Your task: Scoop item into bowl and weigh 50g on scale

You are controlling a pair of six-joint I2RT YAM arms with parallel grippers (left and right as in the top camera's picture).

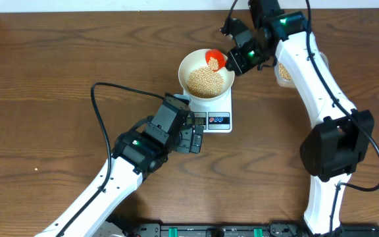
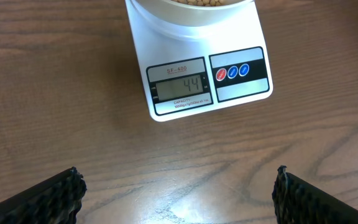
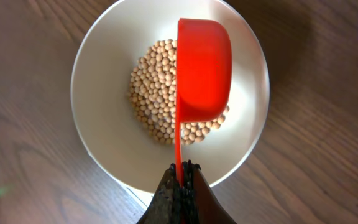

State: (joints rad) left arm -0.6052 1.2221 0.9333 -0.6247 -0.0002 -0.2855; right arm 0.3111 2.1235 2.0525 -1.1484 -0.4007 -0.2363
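Beans (image 1: pixel 206 81) in bowl (image 1: pixel 191 64) on scale (image 1: pixel 217 116)

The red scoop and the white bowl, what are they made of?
The red scoop looks like plastic: one bright even colour, a soft sheen and a thin moulded handle. The white bowl is smooth and plain white with little shine. It could be ceramic or plastic, and the pictures leave that open.

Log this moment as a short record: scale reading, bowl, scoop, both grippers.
scale: display reads 44; the bowl sits on it
bowl: holds a pile of beans
scoop: red, tipped over the bowl
right gripper: shut on the scoop's handle
left gripper: open, empty, above the table, facing the scale
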